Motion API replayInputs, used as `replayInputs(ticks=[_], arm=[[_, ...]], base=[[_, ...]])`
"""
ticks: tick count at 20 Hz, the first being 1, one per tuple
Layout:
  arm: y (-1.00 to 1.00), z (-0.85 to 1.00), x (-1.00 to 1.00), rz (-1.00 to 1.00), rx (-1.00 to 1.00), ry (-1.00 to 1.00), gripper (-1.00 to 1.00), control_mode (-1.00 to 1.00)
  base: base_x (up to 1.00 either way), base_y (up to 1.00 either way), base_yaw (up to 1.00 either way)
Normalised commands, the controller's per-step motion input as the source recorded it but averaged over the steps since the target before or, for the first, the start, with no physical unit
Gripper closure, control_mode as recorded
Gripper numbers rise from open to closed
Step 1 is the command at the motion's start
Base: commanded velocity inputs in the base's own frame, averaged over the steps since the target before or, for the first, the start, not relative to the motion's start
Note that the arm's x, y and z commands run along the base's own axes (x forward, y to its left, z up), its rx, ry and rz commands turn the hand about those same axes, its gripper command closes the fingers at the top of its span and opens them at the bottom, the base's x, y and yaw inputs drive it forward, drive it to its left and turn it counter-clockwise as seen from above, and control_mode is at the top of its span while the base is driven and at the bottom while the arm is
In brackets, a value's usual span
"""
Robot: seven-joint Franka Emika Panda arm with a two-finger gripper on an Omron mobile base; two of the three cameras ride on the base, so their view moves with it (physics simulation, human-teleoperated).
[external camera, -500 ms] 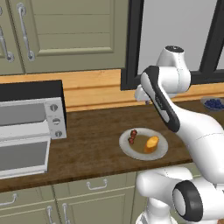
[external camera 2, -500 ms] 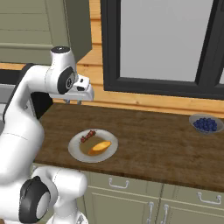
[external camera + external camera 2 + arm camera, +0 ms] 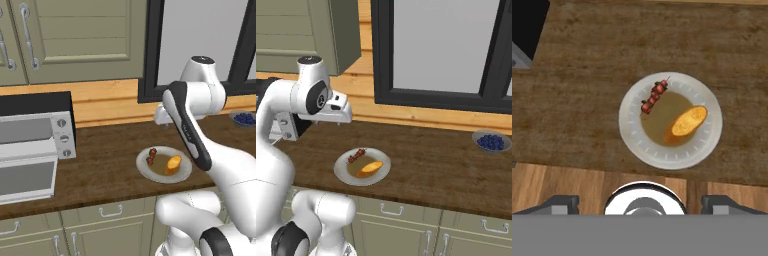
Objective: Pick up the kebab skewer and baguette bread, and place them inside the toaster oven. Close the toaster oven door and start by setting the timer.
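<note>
While the jaws hang wide above, kebab skewer point(image 3: 654, 95) and baguette bread point(image 3: 686, 122) share a plate point(image 3: 632, 137).

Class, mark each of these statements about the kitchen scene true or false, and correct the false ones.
1. The kebab skewer and baguette bread lie on one plate. True.
2. The toaster oven door is shut. False: it hangs open.
3. The gripper holds the skewer. False: it is open and empty, above the plate.
4. A bowl of blueberries stands on the counter. True.
5. The skewer lies across the bread. False: they lie apart.
</note>
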Motion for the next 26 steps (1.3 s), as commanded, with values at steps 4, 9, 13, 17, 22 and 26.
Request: replayInputs(ticks=[4, 9, 13, 17, 22, 26], arm=[[-0.05, 0.0, -0.44, 0.0, 0.0, 0.0, -1.0, -1.0], [-0.38, 0.0, -0.4, 0.0, 0.0, 0.0, -1.0, -1.0], [-0.47, 0.0, -0.21, -0.03, 0.0, 0.0, -1.0, -1.0], [-0.04, 0.0, -0.26, -0.05, 0.0, 0.0, -1.0, -1.0], [0.12, 0.0, -0.24, -0.1, 0.0, 0.0, -1.0, -1.0], [0.0, 0.0, -0.16, -0.03, 0.0, 0.0, -1.0, -1.0]], base=[[0.0, 0.0, 0.0], [0.0, 0.0, 0.0], [0.0, 0.0, 0.0], [0.0, 0.0, 0.0], [0.0, 0.0, 0.0], [0.0, 0.0, 0.0]])
